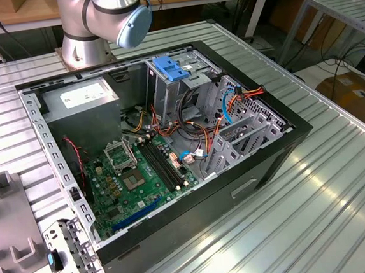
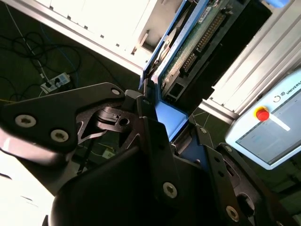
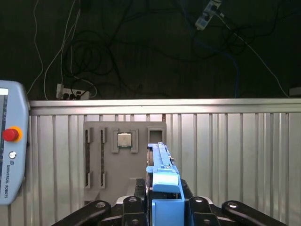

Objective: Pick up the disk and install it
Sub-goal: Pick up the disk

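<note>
In the first wrist view the disk (image 3: 163, 181) stands on edge between the black fingers (image 3: 133, 207), with its bright blue carrier rail facing the camera. My gripper (image 3: 164, 209) is shut on it, held above the ribbed metal table. In the second wrist view the disk (image 2: 188, 52) shows its green circuit-board side and blue rail, running away from the gripper (image 2: 160, 122). The arm's base and elbow (image 1: 105, 15) rise behind the open computer case (image 1: 285, 143) in the exterior view.
Inside the case a tall metal drive cage with a blue latch (image 1: 171, 70) stands beside the motherboard (image 1: 138, 175). A grey fixture plate (image 3: 123, 157) holds a processor and memory sticks. A teach pendant (image 3: 11, 146) lies on the table, and a metal bracket (image 1: 68, 252) lies near the case.
</note>
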### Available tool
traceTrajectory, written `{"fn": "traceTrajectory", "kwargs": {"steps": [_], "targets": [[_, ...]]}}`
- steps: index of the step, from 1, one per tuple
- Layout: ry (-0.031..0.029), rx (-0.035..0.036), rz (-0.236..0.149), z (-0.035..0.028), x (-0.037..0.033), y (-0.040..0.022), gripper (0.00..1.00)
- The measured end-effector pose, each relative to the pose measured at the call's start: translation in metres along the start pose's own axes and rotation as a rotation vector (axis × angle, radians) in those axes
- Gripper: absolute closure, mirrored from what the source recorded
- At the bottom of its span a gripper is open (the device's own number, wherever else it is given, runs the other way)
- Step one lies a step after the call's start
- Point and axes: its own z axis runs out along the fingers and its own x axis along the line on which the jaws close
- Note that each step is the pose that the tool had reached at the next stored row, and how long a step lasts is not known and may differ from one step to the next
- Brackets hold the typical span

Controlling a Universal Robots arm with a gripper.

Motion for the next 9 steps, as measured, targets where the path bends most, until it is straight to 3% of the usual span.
{"fn": "traceTrajectory", "kwargs": {"steps": [9], "targets": [[-0.0008,0.0,0.0,-0.0018,0.0,-0.002,0.63]]}}
